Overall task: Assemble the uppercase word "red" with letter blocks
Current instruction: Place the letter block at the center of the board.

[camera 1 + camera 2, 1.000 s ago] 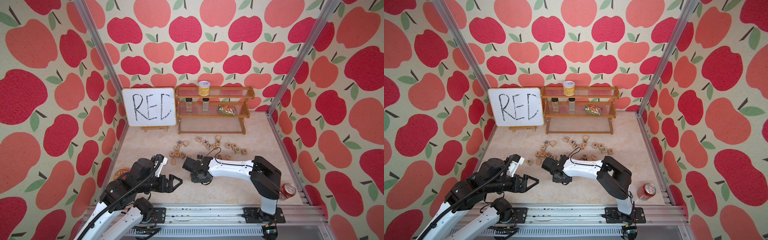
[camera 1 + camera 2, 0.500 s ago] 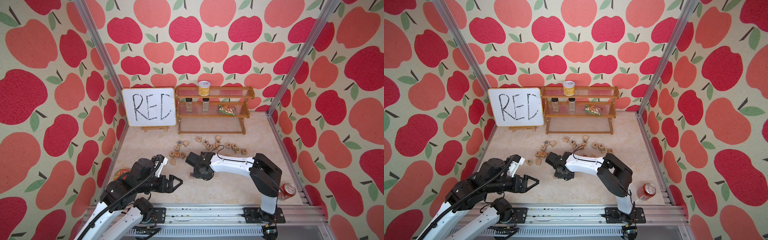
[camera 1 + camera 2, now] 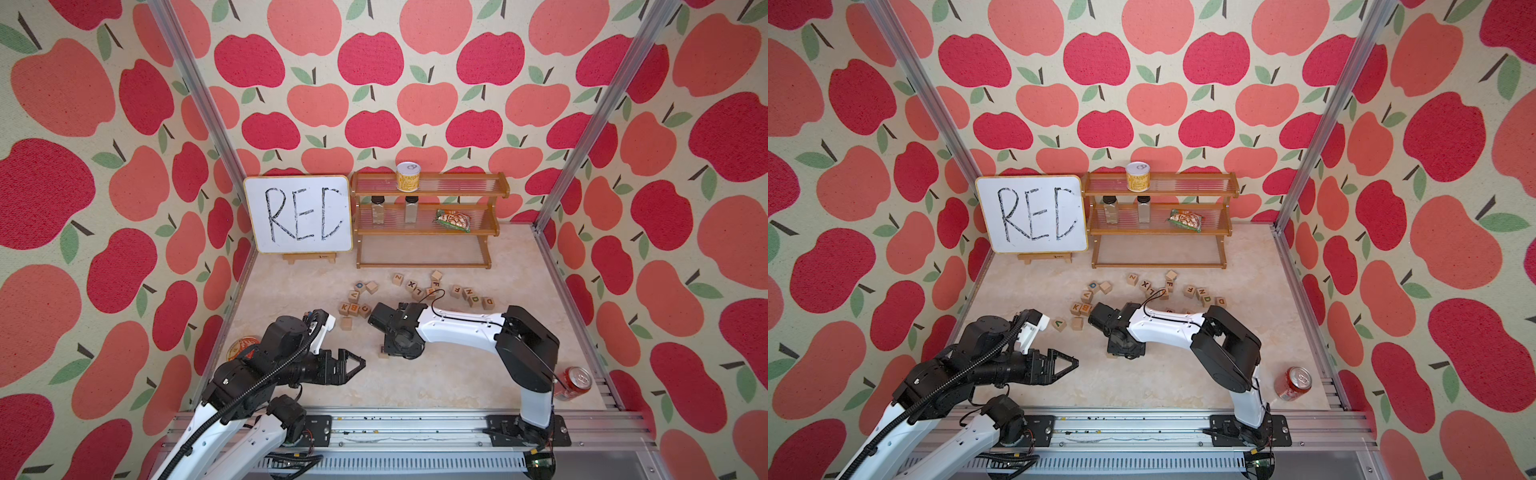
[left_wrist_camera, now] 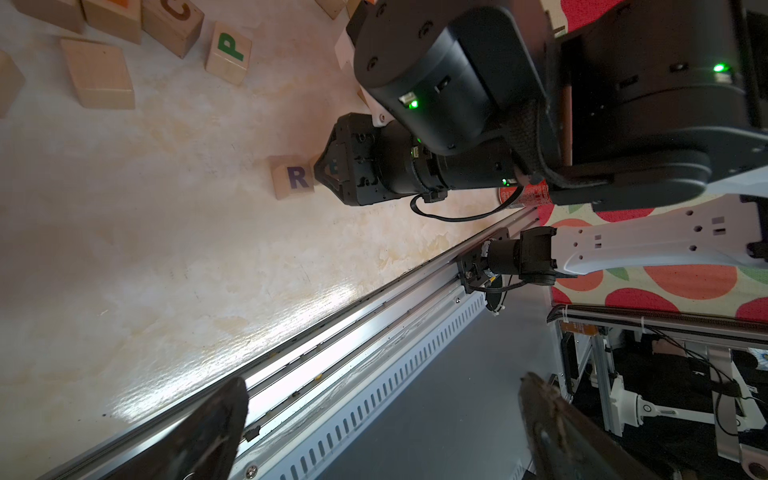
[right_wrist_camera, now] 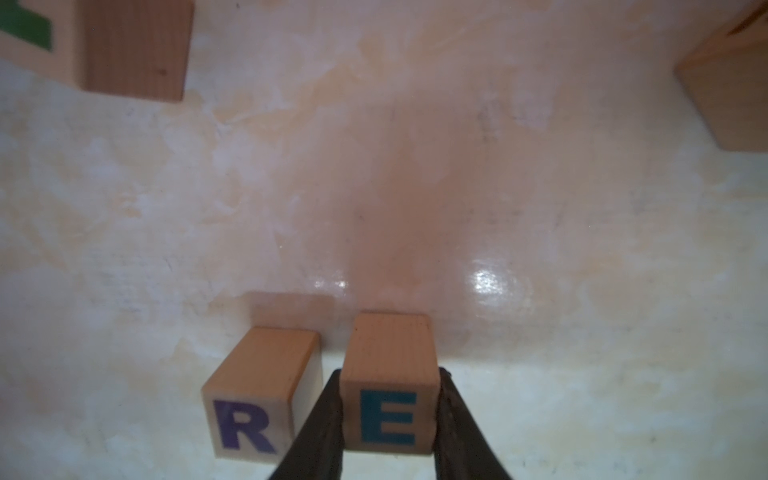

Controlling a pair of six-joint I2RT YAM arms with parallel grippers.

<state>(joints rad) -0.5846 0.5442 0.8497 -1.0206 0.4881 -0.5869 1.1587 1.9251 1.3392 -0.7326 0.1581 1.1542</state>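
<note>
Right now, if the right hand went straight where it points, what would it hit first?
The tabletop: the right hand points down, gripping the E block beside the R block. That block may already rest there.

E block [image 5: 388, 419] just right of R block [image 5: 249, 424] (fingers [image 5: 320, 436] flanking E), probably on table [image 5: 415, 208].

The right claw [image 4: 324, 170] hides most of the E block [image 5: 388, 399] in the left wrist view. In both top views the right arm [image 3: 457, 332] covers both. A green-lettered block [image 5: 95, 45] is cut off at the right wrist picture's edge, so its letter cannot be read.
</note>
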